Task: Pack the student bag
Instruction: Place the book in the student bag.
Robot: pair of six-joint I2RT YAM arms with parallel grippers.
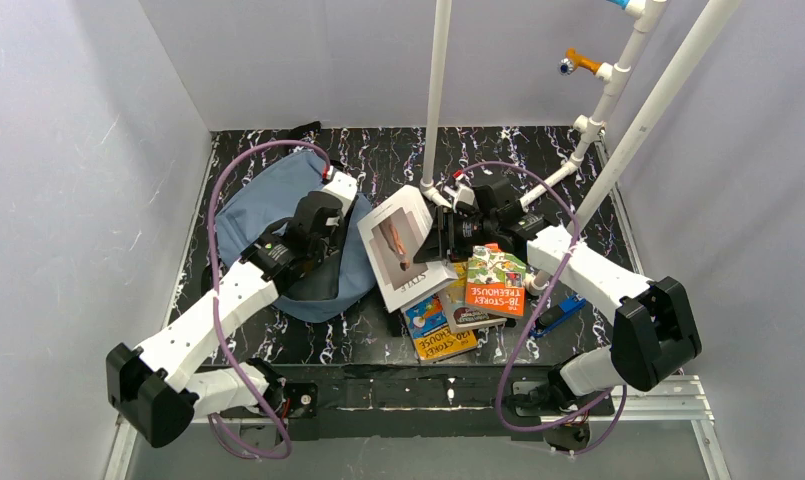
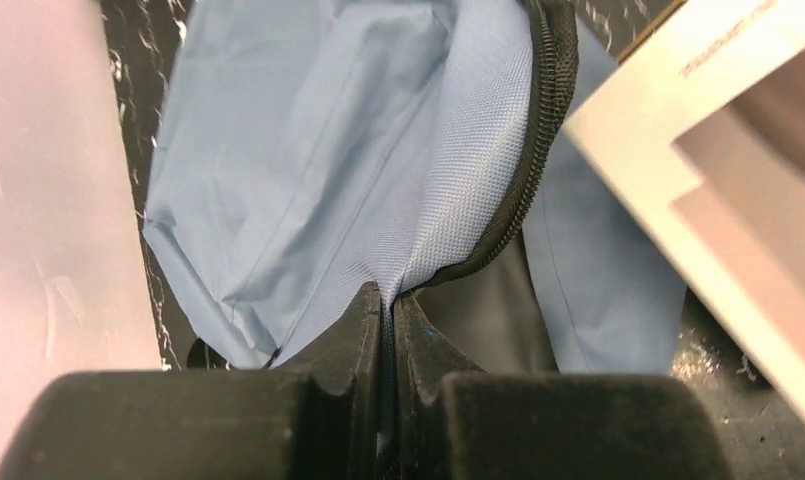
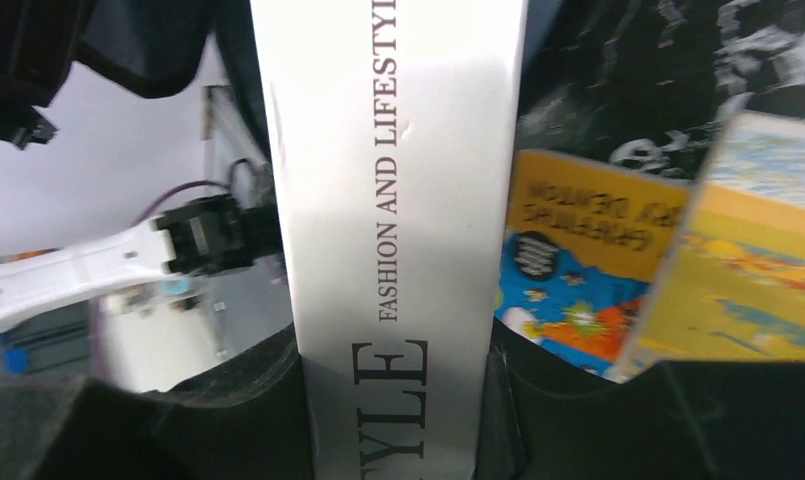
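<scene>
**Top view:** The soft slate-blue fabric student bag [image 1: 263,215] lies left of centre on the black marbled desk [image 1: 378,150], with the left hand [image 1: 318,225] down on it near its dark mouth. At centre frame the right hand [image 1: 443,240] holds a large white hardback book [image 1: 403,245] tilted beside a pile of colourful paperbacks [image 1: 468,300]. The mouth looks little wider than the book, so a corner may snag the rim.

**Left wrist view:** The left hand [image 2: 386,320] is pinched tight on a thin fold of the bag [image 2: 328,150] beside its black zipper [image 2: 543,120]. So slight a hold on smooth cloth could slide free when lifted, letting the opening sag.

**Right wrist view:** The right hand [image 3: 398,400], spread to the book's thickness, clamps the book [image 3: 398,200] at its spine. Held at one edge only, the heavy volume could pivot or slip.
</scene>
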